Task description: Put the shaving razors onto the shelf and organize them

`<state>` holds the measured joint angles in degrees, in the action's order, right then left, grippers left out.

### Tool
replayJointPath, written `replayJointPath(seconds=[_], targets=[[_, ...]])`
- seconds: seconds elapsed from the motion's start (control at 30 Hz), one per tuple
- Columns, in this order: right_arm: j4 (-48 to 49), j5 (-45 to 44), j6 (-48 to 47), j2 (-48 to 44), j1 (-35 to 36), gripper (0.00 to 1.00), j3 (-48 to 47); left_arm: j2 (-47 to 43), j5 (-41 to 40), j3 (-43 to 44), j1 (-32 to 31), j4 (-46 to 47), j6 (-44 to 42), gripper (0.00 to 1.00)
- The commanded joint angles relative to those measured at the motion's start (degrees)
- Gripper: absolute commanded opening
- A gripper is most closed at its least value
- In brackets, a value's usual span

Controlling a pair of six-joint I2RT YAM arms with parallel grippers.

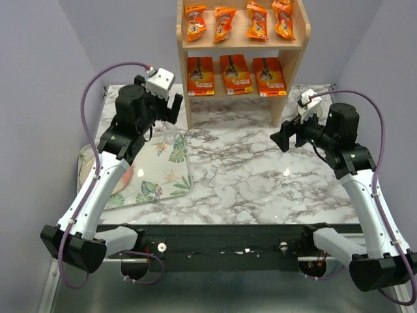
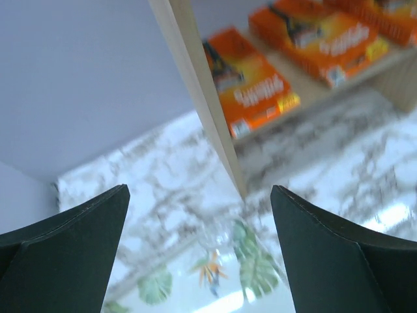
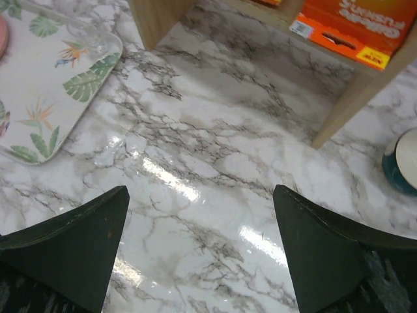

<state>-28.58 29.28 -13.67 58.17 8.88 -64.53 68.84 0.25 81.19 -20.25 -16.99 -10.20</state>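
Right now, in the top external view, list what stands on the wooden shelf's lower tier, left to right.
Left wide bright-orange razor card → middle wide orange razor card → right wide orange razor card, all inside the light-wood shelf.

Left arm [image 1: 98,189]: goes up from its base at the near left corner and bends at the elbow.
Left claw [image 1: 173,106]: held up in the air, two dark fingers [image 2: 71,248] spread wide, nothing between them.
Right arm [image 1: 368,195]: goes up from the near right corner and bends in toward the middle.
Right claw [image 1: 281,139]: points left, up in the air, both fingers wide apart, holding nothing.
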Motion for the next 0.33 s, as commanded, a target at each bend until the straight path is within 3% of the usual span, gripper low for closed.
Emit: replayJointPath(seconds=[0.0,0.13,0.3], targets=[[-10.52,-15.02,11.29,1.94,-0.27,1.0,-6.46,-3.53,1.85,-11.22,0.3,-1.2,4.74,0.99],[-16.24,-19.78,10.25,3.09,-0.27,1.0,-10.78,-4.41,2.56,-13.43,0.39,-1.2,5.1,0.99],[-14.58,-14.44,8.4,0.28,-0.27,1.0,-11.58,-4.5,3.09,-10.62,0.39,-3.04,4.84,0.99]])
